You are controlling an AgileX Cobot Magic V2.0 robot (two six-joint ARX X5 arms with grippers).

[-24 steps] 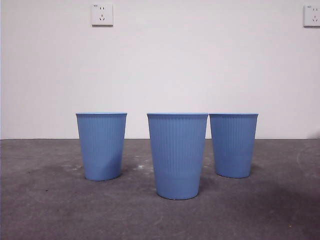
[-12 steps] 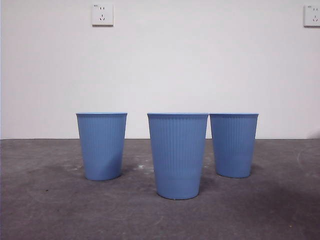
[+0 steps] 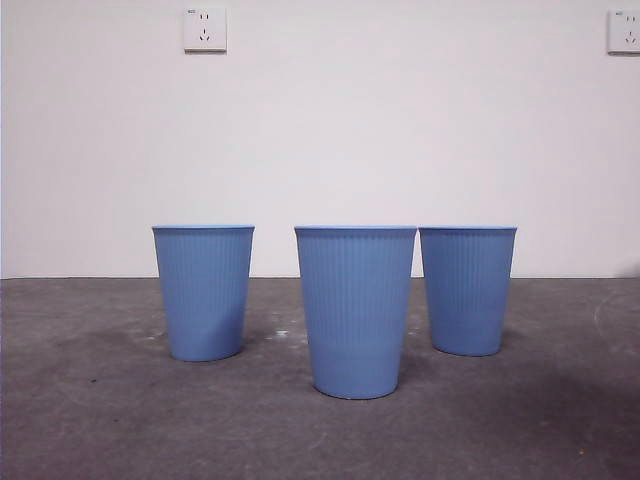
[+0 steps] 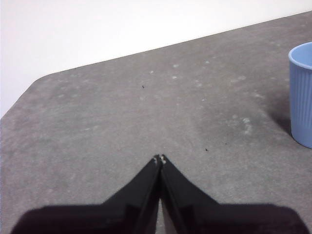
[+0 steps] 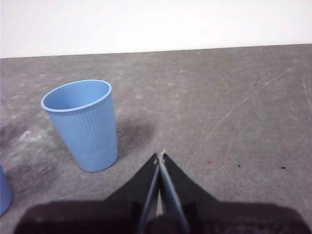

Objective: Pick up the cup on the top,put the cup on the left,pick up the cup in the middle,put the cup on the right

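Three blue ribbed cups stand upright and apart on the grey table: a left cup (image 3: 203,292), a middle cup (image 3: 355,311) nearest the camera, and a right cup (image 3: 467,290). No arm shows in the front view. My left gripper (image 4: 160,159) is shut and empty over bare table, with the left cup (image 4: 302,95) at the picture's edge. My right gripper (image 5: 161,157) is shut and empty, close beside the right cup (image 5: 84,125), not touching it. A sliver of the middle cup (image 5: 4,191) shows at that view's edge.
A white wall stands behind the table, with a socket (image 3: 204,29) high on the left and another (image 3: 623,31) high on the right. The table's rounded far corner (image 4: 36,83) shows in the left wrist view.
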